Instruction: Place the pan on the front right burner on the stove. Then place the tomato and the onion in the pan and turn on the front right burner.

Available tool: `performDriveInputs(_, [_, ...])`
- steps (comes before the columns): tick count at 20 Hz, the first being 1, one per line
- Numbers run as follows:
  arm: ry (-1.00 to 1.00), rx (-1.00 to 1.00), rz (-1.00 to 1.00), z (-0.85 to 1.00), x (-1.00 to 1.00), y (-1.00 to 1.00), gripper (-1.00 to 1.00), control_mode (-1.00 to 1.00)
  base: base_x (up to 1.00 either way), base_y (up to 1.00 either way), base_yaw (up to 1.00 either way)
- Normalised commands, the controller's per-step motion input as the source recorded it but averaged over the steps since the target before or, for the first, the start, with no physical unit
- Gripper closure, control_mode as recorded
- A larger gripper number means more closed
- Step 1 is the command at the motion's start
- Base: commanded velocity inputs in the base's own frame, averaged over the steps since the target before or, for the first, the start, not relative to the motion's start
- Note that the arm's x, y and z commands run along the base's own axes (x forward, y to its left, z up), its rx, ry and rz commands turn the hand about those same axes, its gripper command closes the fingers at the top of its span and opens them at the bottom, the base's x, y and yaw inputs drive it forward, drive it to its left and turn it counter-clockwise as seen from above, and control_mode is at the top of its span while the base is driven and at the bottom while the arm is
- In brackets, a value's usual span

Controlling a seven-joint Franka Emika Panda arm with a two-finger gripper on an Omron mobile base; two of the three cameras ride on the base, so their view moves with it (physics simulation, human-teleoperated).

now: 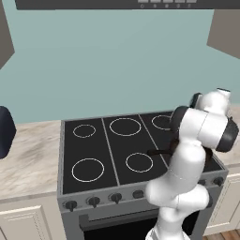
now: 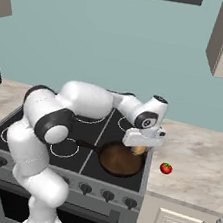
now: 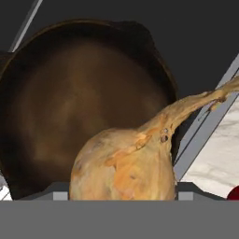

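Now the tool (image 2: 139, 149) is gripping the onion (image 3: 123, 165), hanging just above the right rim of the pan (image 2: 121, 160), which is sitting on the front right burner; the pan's middle lies slightly left, and the tomato (image 2: 165, 168) is waiting on the worktop (image 2: 196, 166) to the right.

tomato (image 3: 235, 193) (perhaps) cut off

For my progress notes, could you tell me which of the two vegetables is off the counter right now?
The onion: it hangs in the jaws above the pan, while the tomato sits on the counter.
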Motion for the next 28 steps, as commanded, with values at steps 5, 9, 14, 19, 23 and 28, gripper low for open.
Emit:
performDriveInputs(5, [-0.08, -0.09, 0.00, 0.03, -0.25, 0.52, 1.00, -1.00, 0.00, 0.00, 0.00])
performDriveInputs(9, [0.00, -0.05, 0.00, 0.00, 0.00, 0.44, 1.00, -1.00, 0.00, 0.00, 0.00])
performDriveInputs(14, [0.00, -0.02, 0.00, 0.00, 0.01, 0.27, 1.00, -1.00, 0.00, 0.00, 0.00])
performDriveInputs(19, [0.00, 0.00, 0.00, 0.00, 0.18, 0.02, 1.00, -1.00, 0.00, 0.00, 0.00])
performDriveInputs(23, [0.00, 0.00, 0.00, -0.05, 0.21, 0.00, 1.00, -1.00, 0.00, 0.00, 0.00])
performDriveInputs(28, [0.00, 0.00, 0.00, -0.12, 0.17, 0.00, 1.00, -1.00, 0.00, 0.00, 0.00])
